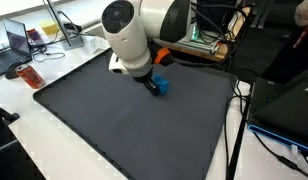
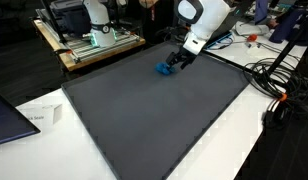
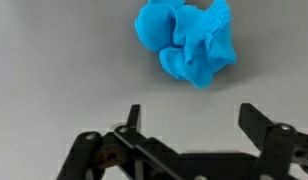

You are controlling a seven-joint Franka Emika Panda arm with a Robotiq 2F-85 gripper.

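A crumpled bright blue cloth point(image 3: 189, 45) lies on the dark grey mat, near its far edge in both exterior views point(image 1: 162, 86) point(image 2: 165, 69). My gripper point(image 3: 191, 118) hangs just above the mat with its black fingers point(image 3: 133, 117) spread wide and nothing between them. In the wrist view the blue cloth sits a short way beyond the fingertips, apart from them. In the exterior views the gripper point(image 1: 151, 84) point(image 2: 178, 62) is right beside the cloth, and the white arm hides part of it.
The dark mat point(image 1: 124, 125) covers most of the white table. A laptop point(image 1: 16, 42) and a red item point(image 1: 30, 76) lie off one corner. Cables point(image 2: 277, 85) trail along one side, a paper point(image 2: 39, 118) near another, and equipment racks point(image 2: 89, 40) stand behind.
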